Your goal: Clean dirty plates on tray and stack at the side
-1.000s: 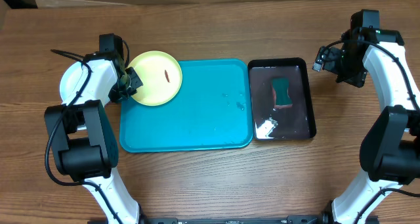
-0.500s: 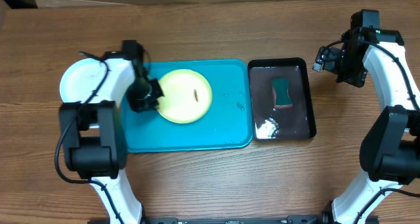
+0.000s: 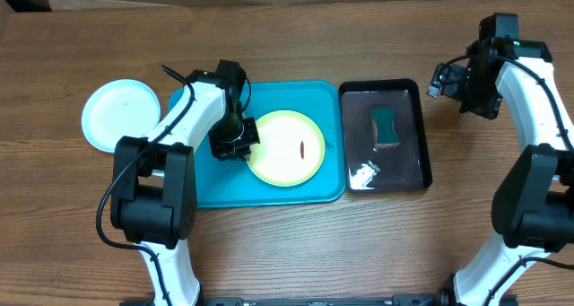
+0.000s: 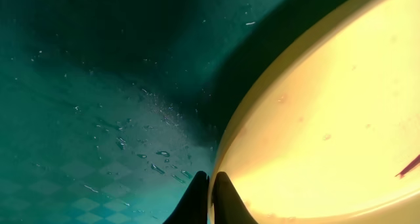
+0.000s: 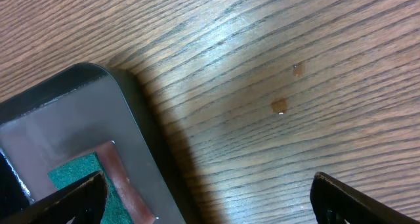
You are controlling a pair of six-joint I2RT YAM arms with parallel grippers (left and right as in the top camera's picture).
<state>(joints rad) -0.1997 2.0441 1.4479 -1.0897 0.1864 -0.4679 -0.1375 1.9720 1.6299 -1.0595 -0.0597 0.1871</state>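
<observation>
Being pinched at its left rim by the left gripper [image 3: 246,144], the pale yellow plate [image 3: 287,148] is lying in the right half of the turquoise tray [image 3: 224,185], and its reddish-brown smear [image 3: 303,150] is not yet being wiped. In the left wrist view the two fingertips [image 4: 226,199] are being pressed together on that rim, and water droplets [image 4: 157,158] are being shown scattered on the tray floor beside it.

The task is therefore being judged as barely begun. One dirty plate is being presented on the tray, no scrubbing is being done, and nothing is being stacked. A white plate [image 3: 117,116] is sitting on the table [image 3: 269,252] left of the tray, well apart from the yellow one. Whether it is clean cannot be told from above. No light blue plate is being shown in any view.

Just right of the turquoise tray, a shallow film of water is being held in the glossy black tray [image 3: 425,153]. A green sponge [image 3: 386,126] is lying untouched near its middle, with a white patch [image 3: 363,171], perhaps foam, at its near left corner. Beyond that tray's far right corner, the right gripper [image 5: 209,184] is being held above bare wood, its fingers spread wide with nothing between them.
</observation>
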